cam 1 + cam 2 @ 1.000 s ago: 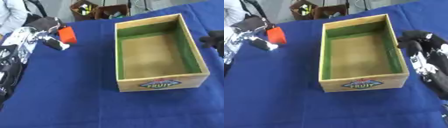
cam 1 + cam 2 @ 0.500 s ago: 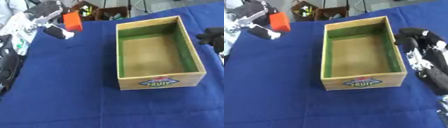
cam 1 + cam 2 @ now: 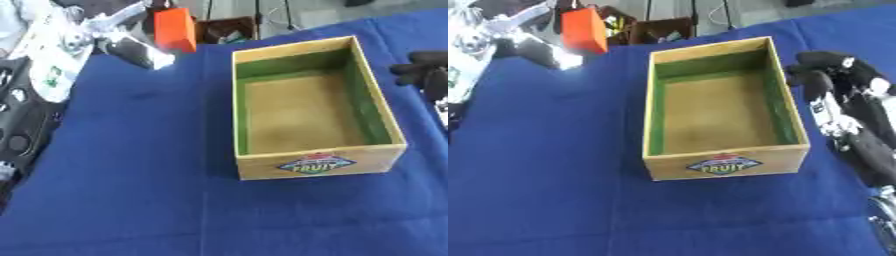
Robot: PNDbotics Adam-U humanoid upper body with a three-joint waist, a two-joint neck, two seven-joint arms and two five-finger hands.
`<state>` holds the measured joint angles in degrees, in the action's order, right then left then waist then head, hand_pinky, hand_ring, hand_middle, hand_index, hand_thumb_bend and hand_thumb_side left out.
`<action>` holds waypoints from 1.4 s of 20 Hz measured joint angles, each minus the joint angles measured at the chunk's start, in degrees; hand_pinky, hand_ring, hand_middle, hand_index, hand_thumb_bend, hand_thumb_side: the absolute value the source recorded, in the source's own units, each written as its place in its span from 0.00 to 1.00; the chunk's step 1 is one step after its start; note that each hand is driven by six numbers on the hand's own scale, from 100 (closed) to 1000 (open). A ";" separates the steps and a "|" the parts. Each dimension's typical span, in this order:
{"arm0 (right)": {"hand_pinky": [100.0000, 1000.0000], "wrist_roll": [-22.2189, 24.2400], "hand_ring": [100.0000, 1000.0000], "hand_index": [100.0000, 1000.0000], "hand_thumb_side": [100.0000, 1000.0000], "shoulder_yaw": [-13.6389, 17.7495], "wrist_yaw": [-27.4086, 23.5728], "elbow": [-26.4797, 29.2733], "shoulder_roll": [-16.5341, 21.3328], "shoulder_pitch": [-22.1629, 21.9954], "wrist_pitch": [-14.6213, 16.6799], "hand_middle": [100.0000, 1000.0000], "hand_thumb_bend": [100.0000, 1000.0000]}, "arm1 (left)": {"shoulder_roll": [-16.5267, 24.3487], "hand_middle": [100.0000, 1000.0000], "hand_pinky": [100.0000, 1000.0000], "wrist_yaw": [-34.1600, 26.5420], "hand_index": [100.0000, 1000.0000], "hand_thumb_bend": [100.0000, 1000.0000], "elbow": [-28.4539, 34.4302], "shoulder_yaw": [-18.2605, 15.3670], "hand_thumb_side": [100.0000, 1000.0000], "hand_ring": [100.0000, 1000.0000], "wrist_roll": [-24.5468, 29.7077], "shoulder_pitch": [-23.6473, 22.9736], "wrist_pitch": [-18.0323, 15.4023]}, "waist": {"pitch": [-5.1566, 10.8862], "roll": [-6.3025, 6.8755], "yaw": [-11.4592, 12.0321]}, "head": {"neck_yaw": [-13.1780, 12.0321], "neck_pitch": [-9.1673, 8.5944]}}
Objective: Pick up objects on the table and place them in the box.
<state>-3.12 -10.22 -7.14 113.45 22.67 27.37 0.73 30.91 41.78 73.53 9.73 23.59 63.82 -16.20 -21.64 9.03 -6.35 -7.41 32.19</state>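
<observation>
Orange block (image 3: 175, 29) pinched in left hand (image 3: 131, 37) (raised), beside box (image 3: 311, 165).

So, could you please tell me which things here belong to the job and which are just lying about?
Job: orange block held in the left hand; wooden box; right hand beside it.
Lying about: brown crate beyond the blue table.

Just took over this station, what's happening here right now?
The left hand holds an orange block up at the far left, beyond the wooden box. The box stands on the blue table and looks empty inside. The right hand sits by the box's right wall, holding nothing, fingers mostly open.
</observation>
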 measured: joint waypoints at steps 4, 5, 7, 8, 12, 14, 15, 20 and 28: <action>0.92 -0.32 0.79 0.76 0.45 0.00 -0.04 0.00 -0.51 0.42 0.31 0.53 0.00 | -3.93 0.23 0.13 -0.91 0.50 0.00 1.47 0.63 0.28 0.31 1.02 1.66 0.51 | 0.24 0.01 -0.28 | 0.13 0.05; 0.92 -0.43 0.79 0.76 0.45 0.00 -0.07 0.00 -0.70 0.42 0.37 0.53 0.00 | -5.07 0.23 0.13 -0.94 0.50 0.00 1.68 0.69 0.28 0.31 1.14 2.14 0.63 | 0.26 0.02 -0.43 | 0.15 0.08; 0.92 -0.63 0.79 0.76 0.45 0.00 -0.19 0.00 -0.83 0.42 0.48 0.53 0.00 | -7.03 0.23 0.13 -0.97 0.50 0.00 1.96 0.97 0.28 0.31 1.32 2.93 0.80 | 0.31 0.12 -0.53 | 0.16 0.29; 0.92 -0.71 0.79 0.76 0.45 0.00 -0.25 0.00 -0.84 0.42 0.54 0.53 0.00 | -7.88 0.23 0.13 -0.95 0.50 0.00 1.96 1.03 0.28 0.31 1.35 3.24 0.81 | 0.35 0.15 -0.70 | 0.16 0.42; 0.92 -1.05 0.79 0.76 0.45 0.00 -0.48 0.00 -1.21 0.93 0.87 0.53 0.00 | -11.02 0.23 0.13 -0.10 0.50 0.00 1.69 1.31 0.27 0.31 1.32 3.84 0.78 | 0.39 0.42 -1.20 | -0.03 0.47; 0.92 -1.32 0.79 0.76 0.44 0.00 -0.56 0.00 -1.36 1.37 1.21 0.54 0.00 | -12.78 0.23 0.13 0.70 0.49 0.00 0.99 1.38 0.27 0.31 1.19 3.84 0.64 | 0.39 0.42 -1.51 | -0.19 0.47; 0.92 -1.44 0.79 0.76 0.44 0.00 -0.60 0.00 -1.45 1.58 1.40 0.54 0.00 | -13.55 0.23 0.13 1.22 0.49 0.00 0.66 1.53 0.27 0.31 1.05 3.83 0.50 | 0.39 0.44 -1.63 | -0.27 0.46; 0.91 -1.62 0.79 0.76 0.44 -0.05 -1.04 0.00 -1.85 2.63 2.39 0.54 0.00 | -17.06 0.23 0.13 4.58 0.50 0.00 -0.65 2.71 0.27 0.31 0.55 2.82 -1.02 | 0.39 0.52 -2.03 | -0.61 0.44; 0.91 -1.43 0.79 0.76 0.44 -0.33 -1.32 0.00 -2.27 2.96 2.80 0.54 0.00 | -19.81 0.23 0.13 7.28 0.50 0.00 -2.89 3.96 0.27 0.31 0.77 0.60 -2.71 | 0.38 0.51 -2.04 | -0.63 0.42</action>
<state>-4.55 -10.55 -8.46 113.45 20.40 30.33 3.53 11.10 49.06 70.64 13.69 24.36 64.41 -18.91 -21.26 9.55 -8.39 -8.03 32.61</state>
